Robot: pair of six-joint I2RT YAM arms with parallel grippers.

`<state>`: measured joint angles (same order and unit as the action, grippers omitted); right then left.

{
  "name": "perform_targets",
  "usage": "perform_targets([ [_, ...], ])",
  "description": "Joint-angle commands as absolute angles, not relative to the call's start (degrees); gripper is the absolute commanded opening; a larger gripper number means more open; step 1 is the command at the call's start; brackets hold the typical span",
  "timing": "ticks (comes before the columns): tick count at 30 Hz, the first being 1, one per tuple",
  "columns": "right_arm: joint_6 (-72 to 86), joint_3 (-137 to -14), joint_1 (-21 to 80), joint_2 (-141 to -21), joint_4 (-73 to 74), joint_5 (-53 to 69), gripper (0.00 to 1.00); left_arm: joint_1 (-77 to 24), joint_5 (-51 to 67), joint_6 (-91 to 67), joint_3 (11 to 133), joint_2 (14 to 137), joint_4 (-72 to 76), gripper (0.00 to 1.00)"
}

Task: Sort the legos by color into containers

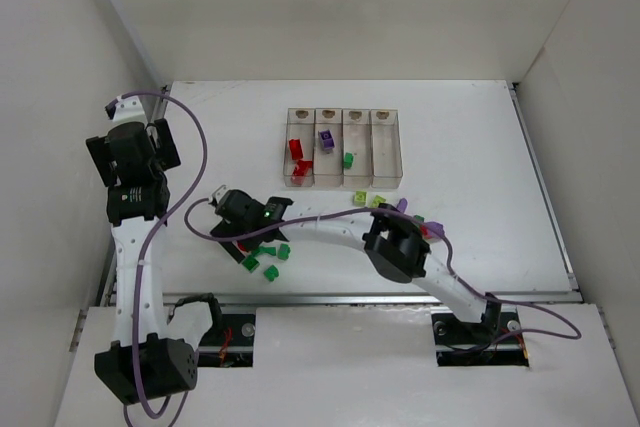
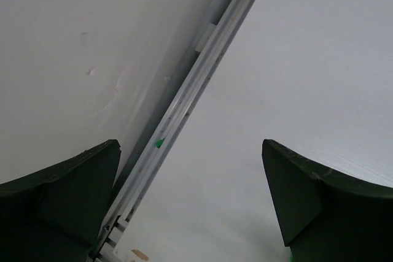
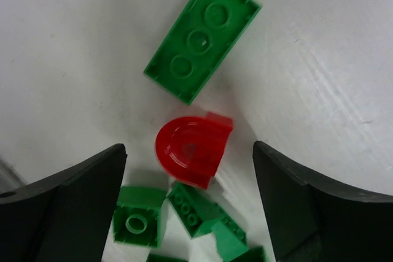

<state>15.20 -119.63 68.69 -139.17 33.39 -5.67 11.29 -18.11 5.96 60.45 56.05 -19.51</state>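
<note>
Hovering spread wide over a red brick [image 3: 193, 148], the right gripper [image 3: 191, 194] has plenty left: green bricks [image 3: 201, 44] just beside it, only a few sorted into the bins [image 1: 372, 147] beyond.

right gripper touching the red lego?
Apart. In the right wrist view, the right gripper is open, and bare table shows between the red lego and both fingers.

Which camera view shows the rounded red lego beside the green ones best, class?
The right wrist view: the rounded red lego sits large at the centre. In the top external view the right gripper mostly hides it; the left wrist view misses it.
</note>
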Motion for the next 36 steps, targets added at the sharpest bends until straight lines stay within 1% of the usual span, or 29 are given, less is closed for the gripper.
perform_targets([
  [1, 15.21, -123.92, 69.17, -141.68, 31.55, -10.28, 0.87, 11.16, -17.23, 4.92, 60.12, 55.72, -18.11, 1.0],
  [5, 15.21, -124.63, 69.69, -143.09, 32.08, -12.38, 0.75, 11.16, -17.23, 4.92, 60.12, 55.72, -18.11, 1.0],
  [6, 15.21, -124.63, 69.7, -143.09, 32.08, -12.91, 0.69, 11.16, -17.23, 4.92, 60.12, 55.72, -18.11, 1.0],
  [9, 15.21, -124.63, 69.7, -143.7, 32.08, -13.45, 0.57, 11.16, -17.23, 4.92, 60.12, 55.72, -18.11, 1.0],
  [10, 15.21, -124.63, 69.7, -143.7, 32.08, -13.45, 0.47, 11.16, -17.23, 4.92, 60.12, 55.72, -18.11, 1.0],
  [12, 15.21, -124.01, 69.7, -143.7, 32.6, -13.45, 0.37, 11.16, -17.23, 4.92, 60.12, 55.72, -18.11, 1.0],
  [13, 15.21, -122.88, 69.7, -143.01, 32.61, -13.45, 0.27, 11.16, -17.23, 4.92, 60.12, 55.72, -18.11, 1.0],
  [17, 15.21, -121.21, 69.7, -139.93, 31.9, -12.93, 0.13, 11.16, -17.23, 4.92, 60.12, 55.72, -18.11, 1.0],
  [21, 15.21, -120.59, 69.7, -137.29, 30.85, -12.92, 0.13, 11.16, -16.61, 4.92, 59.59, 55.2, -18.11, 1.0],
  [23, 15.21, -121.11, 69.7, -137.29, 30.85, -13.44, 0.17, 11.16, -16.61, 4.92, 59.59, 55.2, -18.11, 1.0],
  [24, 15.21, -121.72, 69.7, -137.29, 30.85, -13.45, 0.29, 11.16, -16.61, 4.92, 59.59, 55.2, -18.11, 1.0],
  [25, 15.21, -122.34, 69.7, -137.29, 31.55, -13.45, 0.37, 11.16, -16.61, 4.92, 59.59, 54.67, -18.11, 1.0],
  [26, 14.68, -122.34, 69.7, -137.29, 32.42, -13.97, 0.48, 11.16, -16.61, 4.92, 59.59, 54.67, -18.11, 1.0],
  [27, 14.68, -122.34, 69.7, -137.29, 32.43, -13.97, 0.61, 11.16, -16.09, 4.92, 59.59, 54.67, -18.11, 1.0],
  [29, 14.68, -121.65, 69.7, -136.68, 33.66, -14.59, 0.67, 11.16, -16.08, 4.92, 59.59, 54.67, -18.11, 1.0],
  [36, 14.15, -117.6, 69.7, -133.95, 33.05, -15.73, 0.68, 11.16, -14.51, 4.92, 59.59, 54.67, -18.11, 1.0],
])
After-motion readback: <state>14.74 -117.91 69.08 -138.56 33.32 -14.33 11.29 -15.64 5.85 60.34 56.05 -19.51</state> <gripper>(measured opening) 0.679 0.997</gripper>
